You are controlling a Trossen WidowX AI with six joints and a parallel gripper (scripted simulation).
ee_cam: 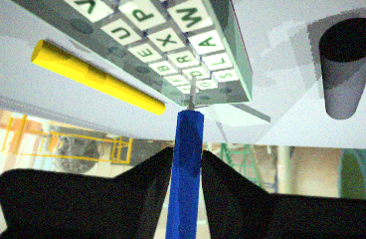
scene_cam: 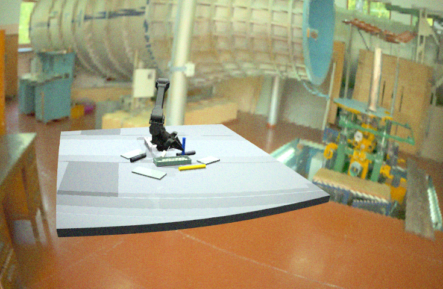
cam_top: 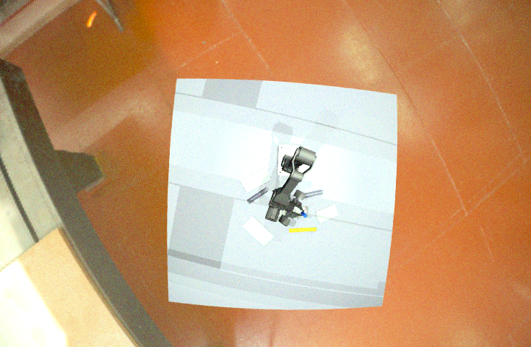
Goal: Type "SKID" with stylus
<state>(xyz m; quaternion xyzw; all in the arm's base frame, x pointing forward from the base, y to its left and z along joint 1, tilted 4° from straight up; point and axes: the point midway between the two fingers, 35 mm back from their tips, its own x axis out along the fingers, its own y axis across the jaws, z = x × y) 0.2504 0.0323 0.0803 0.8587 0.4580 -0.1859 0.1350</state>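
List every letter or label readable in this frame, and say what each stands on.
"W", "A", "L", "S", "X", "R", "D", "P", "E", "B", "U": keycaps of the keyboard, wrist view.
One corner keycap: cut off, unclear.
Keycaps by the stylus tip: too small.
Top and exterior views: nothing legible.

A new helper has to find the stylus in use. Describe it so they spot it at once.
Start at the grey desk and find the black arm near its middle. At the arm's claw, above the green keyboard, stands the blue stylus. It is upright and gripped; the yellow stick and dark cylinders lie flat.
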